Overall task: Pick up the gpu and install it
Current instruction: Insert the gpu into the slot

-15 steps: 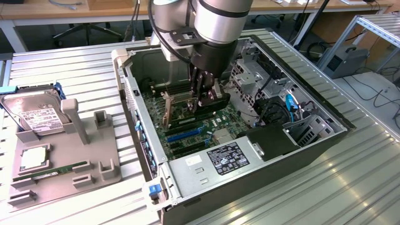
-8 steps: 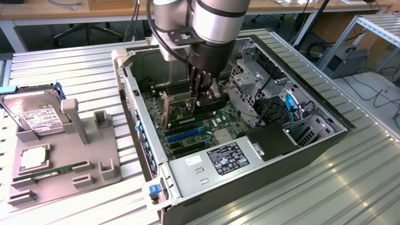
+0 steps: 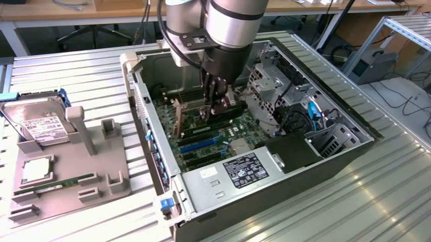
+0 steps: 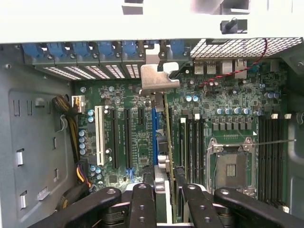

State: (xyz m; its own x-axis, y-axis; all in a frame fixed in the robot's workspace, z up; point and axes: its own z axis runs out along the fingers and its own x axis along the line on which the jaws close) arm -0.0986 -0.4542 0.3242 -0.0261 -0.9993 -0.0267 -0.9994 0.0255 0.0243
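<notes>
Reaching deep into the computer case [image 3: 202, 186], exterior view: gripper [image 3: 220, 108] clenched on the gpu [image 3: 225, 110] above the motherboard [image 3: 202, 146]. Wrist view: gpu [image 4: 167, 137] edge-on over the blue slot [image 4: 154, 135], bracket [image 4: 159, 78] at the case's rear wall; seemingly not fully seated yet.

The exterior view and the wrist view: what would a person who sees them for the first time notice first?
First, the gripper deep inside the open computer case, shut on the gpu, which stands on edge over the motherboard slots. In the wrist view the card's silver bracket reaches the rear slot openings. On the exterior view's left, a grey holder carries a hard drive.
</notes>
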